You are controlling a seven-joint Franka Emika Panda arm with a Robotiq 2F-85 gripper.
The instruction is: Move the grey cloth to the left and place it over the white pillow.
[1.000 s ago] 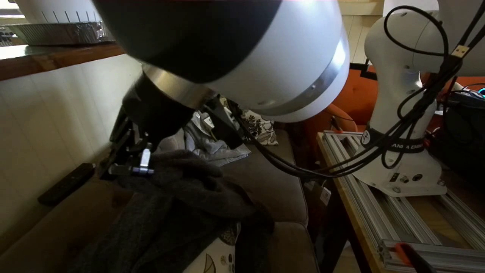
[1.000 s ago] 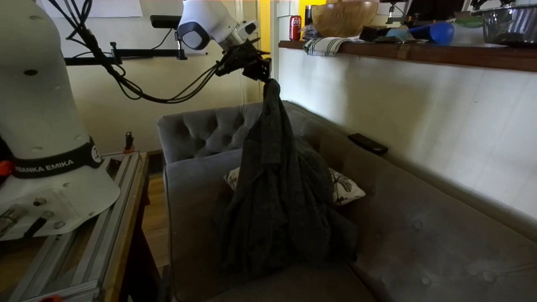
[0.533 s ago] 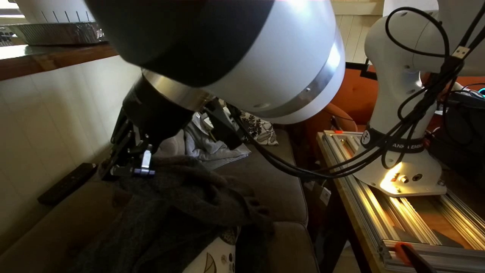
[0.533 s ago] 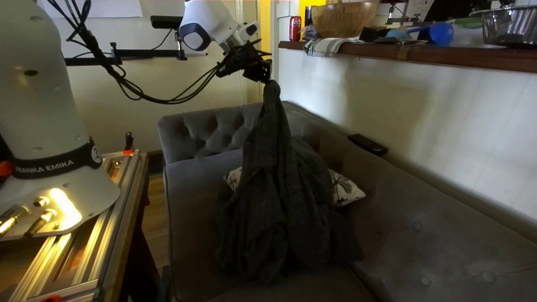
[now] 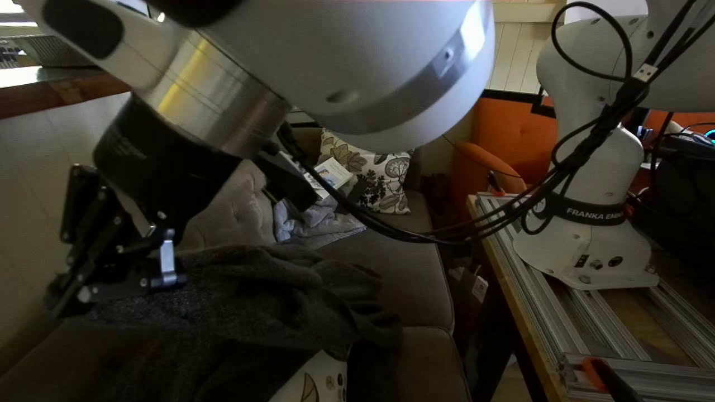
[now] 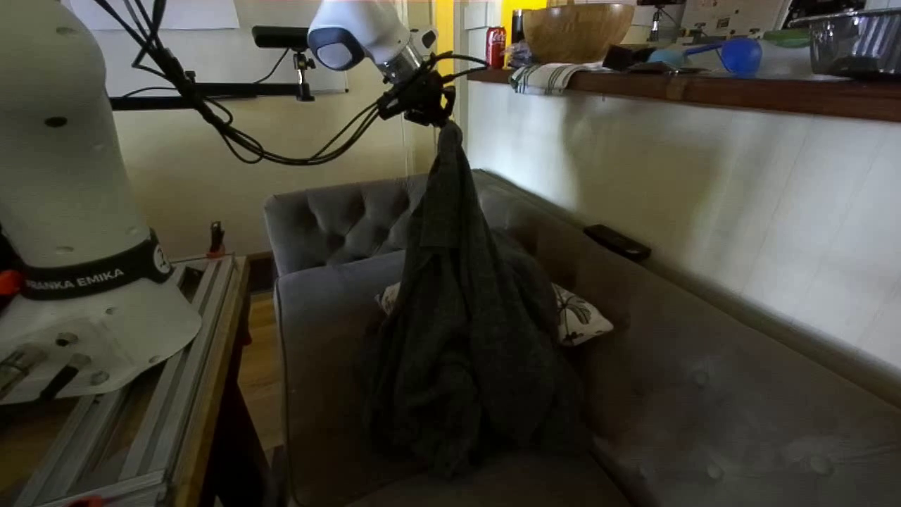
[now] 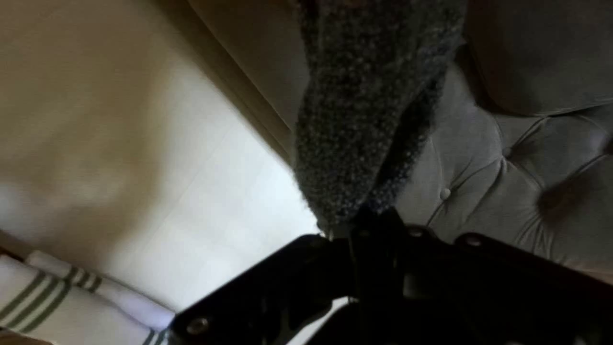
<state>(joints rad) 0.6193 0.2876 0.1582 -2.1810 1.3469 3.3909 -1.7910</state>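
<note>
My gripper [image 6: 446, 121] is shut on a bunched upper end of the grey cloth [image 6: 464, 296], well above the sofa seat. From there the dark fabric hangs in long folds, spreading out low down on the seat. In the wrist view the cloth [image 7: 364, 110] comes right up to the closed fingertips. The white pillow [image 6: 581, 317] is mostly covered by it; leaf-printed corners peep out on both sides. In an exterior view a bare piece of that pillow [image 5: 315, 379] shows at the bottom, while my gripper [image 5: 64, 304] is at the left with the cloth trailing right.
A remote [image 6: 617, 241] lies on top of the backrest. The ledge [image 6: 704, 88] along the wall carries a wooden bowl [image 6: 577, 32] and a striped towel [image 6: 545, 77]. Another leaf-printed cushion [image 5: 394, 173], a book [image 5: 335, 172] and a pale cloth [image 5: 321, 220] occupy the sofa's opposite end.
My gripper, still holding the cloth, has shifted left and lower in one exterior picture and slightly upward in another. The cloth's lower right edge has drawn inward; the pillow corners stay put.
</note>
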